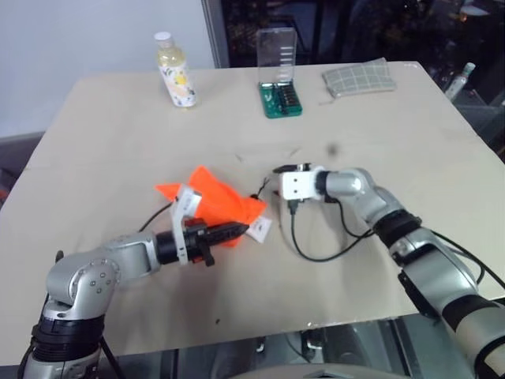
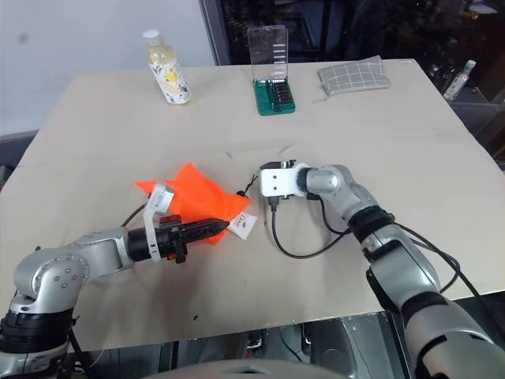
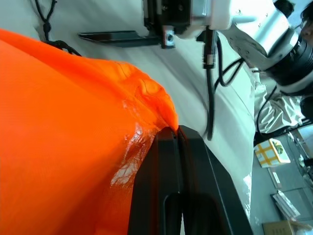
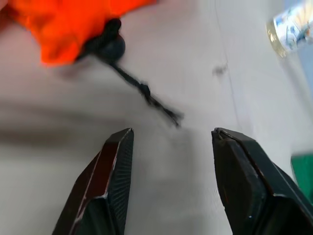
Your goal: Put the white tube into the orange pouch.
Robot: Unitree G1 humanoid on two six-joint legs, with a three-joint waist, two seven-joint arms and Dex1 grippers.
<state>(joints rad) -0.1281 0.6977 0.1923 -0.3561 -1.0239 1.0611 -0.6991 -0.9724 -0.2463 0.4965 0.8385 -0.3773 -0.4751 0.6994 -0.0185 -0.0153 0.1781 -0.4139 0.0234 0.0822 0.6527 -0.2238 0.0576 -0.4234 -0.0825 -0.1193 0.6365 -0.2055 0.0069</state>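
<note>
On the table (image 1: 118, 142), left gripper (image 1: 239, 230) pinches orange pouch (image 1: 217, 199).

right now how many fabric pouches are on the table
2. The orange pouch lies near the front, pinched by the left hand. The grey checked pouch lies at the far right edge. Others may be hidden.

Lab, bare test table (image 1: 118, 142), screwdriver kit (image 1: 280, 99)

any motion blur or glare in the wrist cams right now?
Right wrist view: smeared, the black cord and table streaked, the open right tool sharper. Left wrist view: crisp on the left tool shut on the orange pouch; a pale sheen on the fabric beside its fingers.
</note>
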